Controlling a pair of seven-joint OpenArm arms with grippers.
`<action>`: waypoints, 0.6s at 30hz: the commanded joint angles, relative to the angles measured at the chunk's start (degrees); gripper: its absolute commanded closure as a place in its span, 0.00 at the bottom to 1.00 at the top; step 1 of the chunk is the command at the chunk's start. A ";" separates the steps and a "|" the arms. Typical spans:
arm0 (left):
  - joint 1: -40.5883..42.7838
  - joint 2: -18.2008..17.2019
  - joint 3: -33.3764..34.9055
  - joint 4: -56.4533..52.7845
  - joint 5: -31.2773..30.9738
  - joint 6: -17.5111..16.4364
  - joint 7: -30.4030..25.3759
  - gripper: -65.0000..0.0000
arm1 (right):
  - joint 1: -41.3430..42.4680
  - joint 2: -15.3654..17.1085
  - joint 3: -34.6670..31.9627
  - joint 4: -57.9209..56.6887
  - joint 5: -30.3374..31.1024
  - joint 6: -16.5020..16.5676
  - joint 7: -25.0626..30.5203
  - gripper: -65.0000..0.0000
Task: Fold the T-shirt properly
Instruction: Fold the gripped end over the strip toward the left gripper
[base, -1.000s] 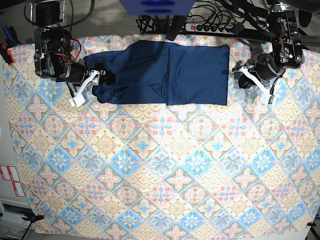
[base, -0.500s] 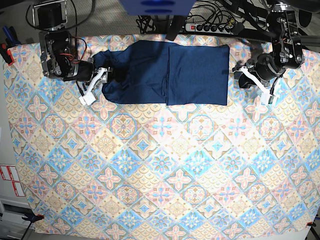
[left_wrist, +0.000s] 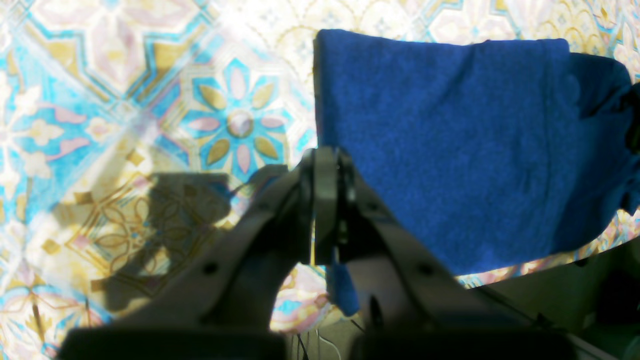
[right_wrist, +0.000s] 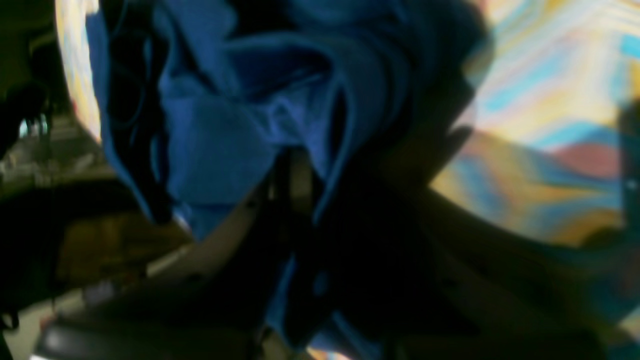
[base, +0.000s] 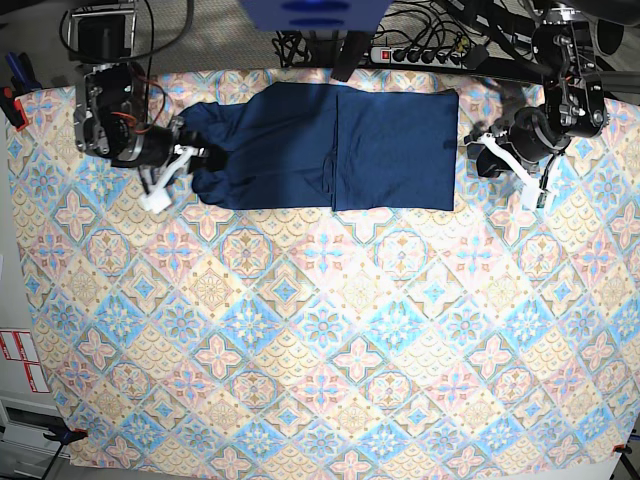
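Mid-fold: right gripper pinched onto bunched T-shirt end near tablecloth far edge. Left gripper shut, empty. Next probably slide it a little, release.

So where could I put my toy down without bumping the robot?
The tablecloth lies bare everywhere below the T-shirt, down to the near edge. The far strip is crowded: the right gripper at the shirt's bunched end, the left gripper beside the other end.

Setting: lab | evidence: power strip, cables, tablecloth-covered table
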 joint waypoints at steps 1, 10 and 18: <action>-0.22 -0.53 -0.53 0.95 -0.75 -0.30 -0.92 1.00 | 0.52 1.74 1.56 0.40 -2.37 -1.34 0.51 0.94; -2.07 0.96 -0.88 0.95 -0.84 -0.30 -0.92 1.00 | 6.06 2.00 3.23 0.40 -2.37 -1.34 0.51 0.94; -2.24 1.05 -0.79 1.04 -0.84 -0.30 -0.92 1.00 | 8.35 3.67 3.23 0.40 -2.54 -1.34 0.51 0.95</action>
